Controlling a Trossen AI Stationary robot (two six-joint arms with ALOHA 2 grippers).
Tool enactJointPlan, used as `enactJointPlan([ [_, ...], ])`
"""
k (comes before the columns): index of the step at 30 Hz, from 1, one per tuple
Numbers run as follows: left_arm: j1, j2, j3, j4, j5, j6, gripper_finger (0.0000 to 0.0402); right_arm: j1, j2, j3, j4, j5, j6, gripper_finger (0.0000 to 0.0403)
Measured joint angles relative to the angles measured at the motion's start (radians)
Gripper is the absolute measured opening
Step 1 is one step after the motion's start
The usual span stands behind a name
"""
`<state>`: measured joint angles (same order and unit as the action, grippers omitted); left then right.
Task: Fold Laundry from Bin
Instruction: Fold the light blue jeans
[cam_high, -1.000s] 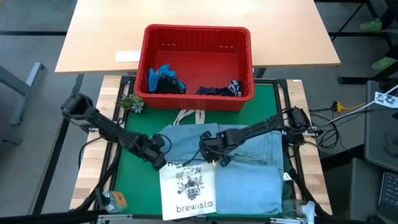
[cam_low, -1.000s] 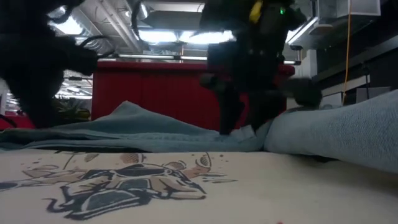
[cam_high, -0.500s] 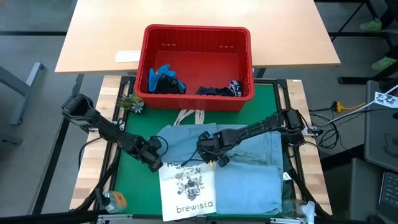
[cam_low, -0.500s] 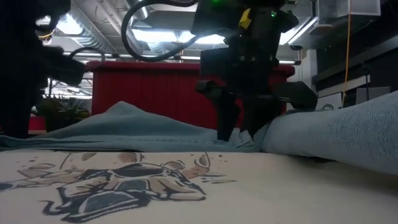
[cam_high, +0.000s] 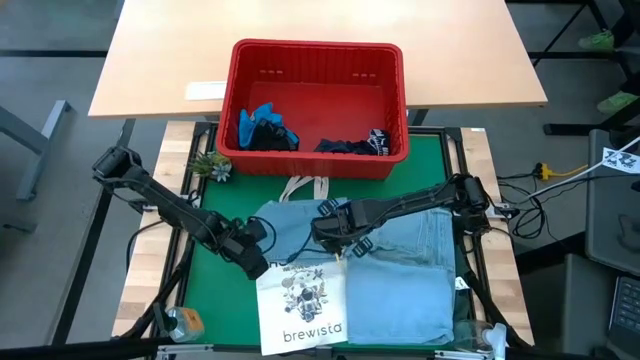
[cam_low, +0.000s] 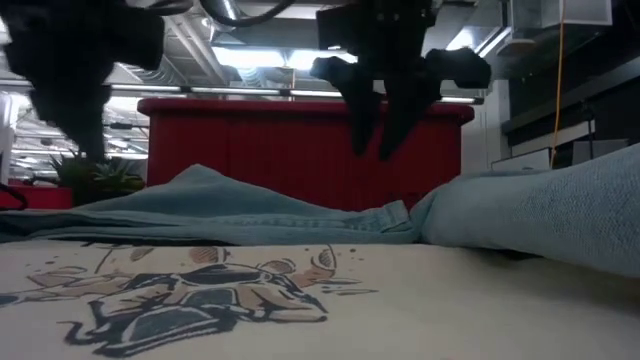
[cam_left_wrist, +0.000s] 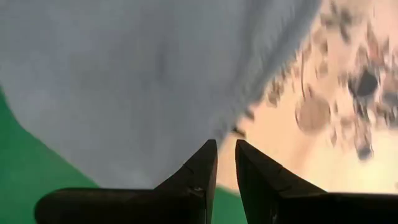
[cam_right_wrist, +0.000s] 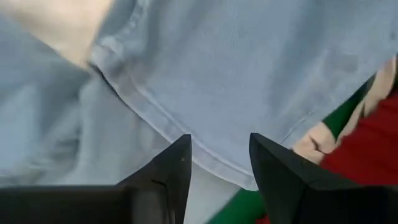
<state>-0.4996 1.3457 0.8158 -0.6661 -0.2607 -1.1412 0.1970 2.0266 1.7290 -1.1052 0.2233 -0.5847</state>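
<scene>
Nearest me on the green mat lies the white tote bag (cam_high: 303, 305), printed side up, its upper part lying under the light blue denim shirt (cam_high: 410, 265). The shirt spreads across the middle and right of the mat, one part bunched higher on the right.

My left gripper (cam_high: 262, 266) hovers at the shirt's left edge, just where the shirt overlaps the tote. In the left wrist view its fingers (cam_left_wrist: 200, 167) stand almost together with only a slit between, and nothing is pinched there. My right gripper (cam_high: 337, 236) hovers over the shirt's middle fold, lifted clear of the cloth in the low view, fingers (cam_right_wrist: 171, 165) spread and empty.

What worries me is the tote. If the left gripper bites down where it is, it may take tote cloth along with denim (the two edges lie touching), and any pull would drag both. The right gripper, coming straight down, could catch two layers at the hem seam and spoil the fold.

Room is decent: bare mat shows left of the shirt, and a strip between the shirt and the bin (cam_high: 316, 50). The bin stands at the far edge, near enough that a high lift toward it risks its rim. Inside it wait a bright blue garment (cam_high: 262, 124) and a dark navy one (cam_high: 352, 145).
</scene>
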Motion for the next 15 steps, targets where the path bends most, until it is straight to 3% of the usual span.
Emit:
enactJointPlan([
  [4, 0.001, 0.001, 0.000, 0.008, -0.208, 0.001, 0.0055, -0.001, -0.002, -0.001, -0.031, -0.025, -0.162, 0.0161],
  [8, 0.010, 0.001, 0.000, 0.009, -0.375, 0.002, 0.0055, -0.013, -0.005, -0.001, -0.029, -0.026, -0.186, 0.0161],
  [11, 0.045, 0.001, -0.001, 0.010, -0.430, 0.002, 0.0055, -0.037, -0.011, -0.014, 0.054, -0.023, -0.162, 0.0161],
  [15, 0.125, 0.002, -0.029, 0.014, -0.428, 0.000, 0.0055, -0.069, -0.011, -0.076, 0.162, -0.019, -0.156, 0.0161],
])
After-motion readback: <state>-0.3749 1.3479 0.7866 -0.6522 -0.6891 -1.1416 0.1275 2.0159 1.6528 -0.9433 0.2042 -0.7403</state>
